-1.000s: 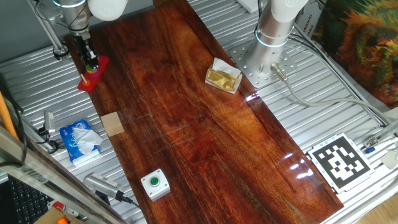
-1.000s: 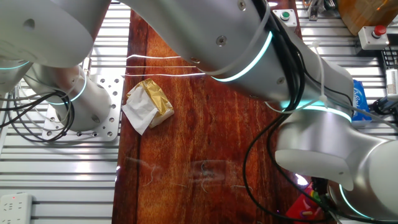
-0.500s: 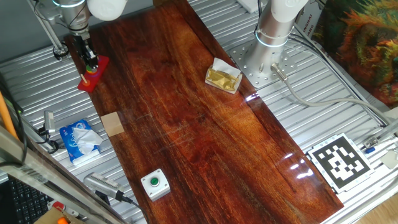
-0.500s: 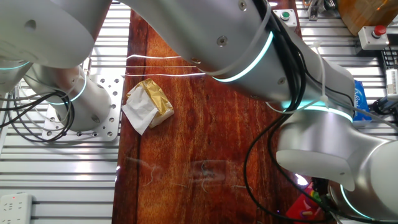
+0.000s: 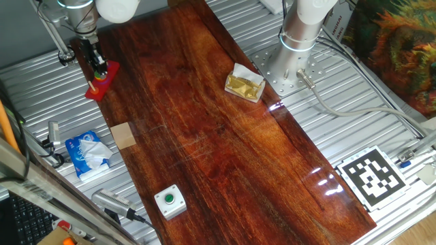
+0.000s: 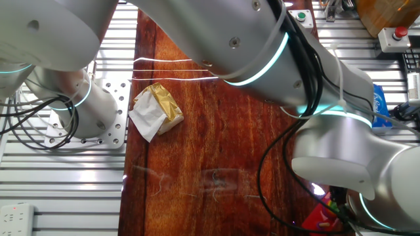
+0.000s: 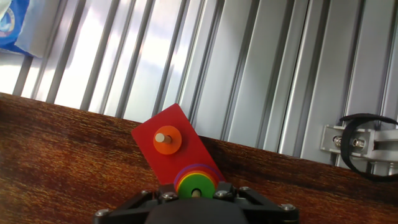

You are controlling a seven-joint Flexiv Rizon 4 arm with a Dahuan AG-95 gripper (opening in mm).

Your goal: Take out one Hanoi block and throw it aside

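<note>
1. Hand view shows your claw (image 7: pixel 196 198) poised directly over the green Hanoi block (image 7: pixel 196 186), topmost on its peg on the red base (image 7: pixel 168 134); I cannot tell its opening.
2. Expect it light, rigid and slick; pinch its outer rim.

Bright, even light fell from overhead, and the glossy wooden counter (image 5: pixel 225 136) threw white glare streaks at its near right edge and beside the arm's base. Both fixed views were sharp, with soft shadows. In the hand view, sunlit metal slats (image 7: pixel 249 68) washed out, while the tool (image 7: pixel 196 208) sat dark and blurred.
</note>
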